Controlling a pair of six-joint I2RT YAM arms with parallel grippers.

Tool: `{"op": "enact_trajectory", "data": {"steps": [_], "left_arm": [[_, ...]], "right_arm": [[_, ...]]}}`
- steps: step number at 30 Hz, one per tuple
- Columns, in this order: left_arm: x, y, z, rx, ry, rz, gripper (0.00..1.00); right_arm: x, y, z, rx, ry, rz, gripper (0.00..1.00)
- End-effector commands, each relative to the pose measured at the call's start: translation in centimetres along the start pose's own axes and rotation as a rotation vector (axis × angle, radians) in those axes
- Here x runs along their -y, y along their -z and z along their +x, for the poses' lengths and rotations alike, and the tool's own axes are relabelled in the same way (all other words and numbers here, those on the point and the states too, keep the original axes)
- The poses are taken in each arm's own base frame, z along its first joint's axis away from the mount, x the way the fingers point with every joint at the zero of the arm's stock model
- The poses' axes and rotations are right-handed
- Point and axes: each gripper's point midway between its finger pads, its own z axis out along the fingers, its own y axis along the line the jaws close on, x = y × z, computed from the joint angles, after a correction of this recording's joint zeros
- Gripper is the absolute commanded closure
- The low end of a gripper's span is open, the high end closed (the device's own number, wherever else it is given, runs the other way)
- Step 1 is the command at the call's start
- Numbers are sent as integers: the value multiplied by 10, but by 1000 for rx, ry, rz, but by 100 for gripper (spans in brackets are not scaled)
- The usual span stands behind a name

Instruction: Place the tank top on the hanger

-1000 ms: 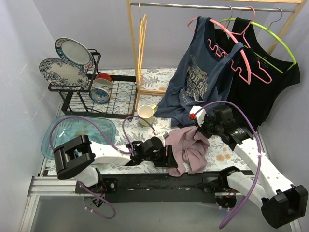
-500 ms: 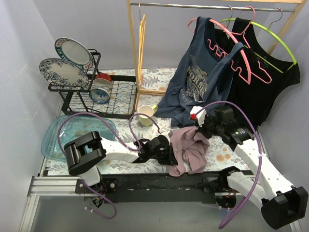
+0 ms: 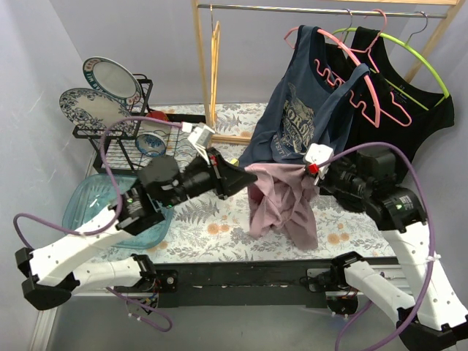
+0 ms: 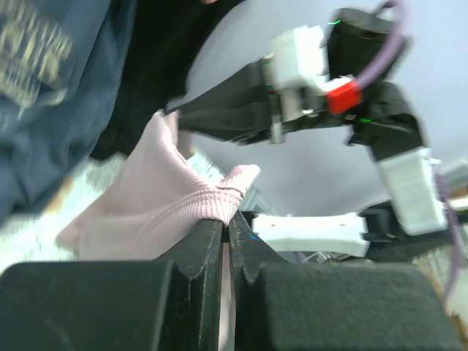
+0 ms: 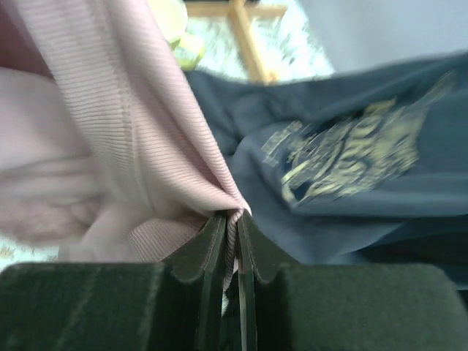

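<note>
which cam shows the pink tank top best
Top external: the whole tank top hangs between the left gripper and right gripper. Each wrist view shows only part of it.

Left wrist view: navy top (image 4: 44, 88) blurred; tank top (image 5: 110, 110) cut off at edge.

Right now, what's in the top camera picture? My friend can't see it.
A small pink tank top is held up between two pincers: the left pincer pinches one upper edge, the right pincer the other. Behind it a thin yellow hanger hangs bare on a rail, near a navy top and a black top.
</note>
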Motion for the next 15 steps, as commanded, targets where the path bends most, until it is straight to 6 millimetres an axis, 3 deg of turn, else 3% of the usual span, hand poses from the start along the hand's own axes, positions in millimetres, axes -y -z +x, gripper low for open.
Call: {"op": "enact_trajectory", "data": {"steps": [1,2,5,6,7,9,11,13,14,15], "left_arm": [[28,10,-8,-93,-154,93,100],[52,13,-26,-71,-176,159,100],[82,21,-53,-34,-232,236,100],[102,30,-75,19,-252,276,100],[111,35,-84,37,-273,299,100],[133,45,-105,81,-292,349,100],[141,51,-112,96,-297,373,100],[136,50,-105,81,-282,358,100],[131,49,-101,76,-273,347,100],[113,45,-84,48,-254,309,100]], "right_arm": [[22,27,-58,118,62,26,83],[26,34,-69,138,71,36,83],[39,59,-110,220,105,67,83],[40,63,-119,236,102,61,83],[46,73,-136,271,116,73,83],[46,76,-149,307,98,46,82],[47,80,-156,331,87,37,81],[50,78,-153,335,72,53,75],[49,62,-132,283,34,49,73],[47,60,-124,271,23,66,70]]}}
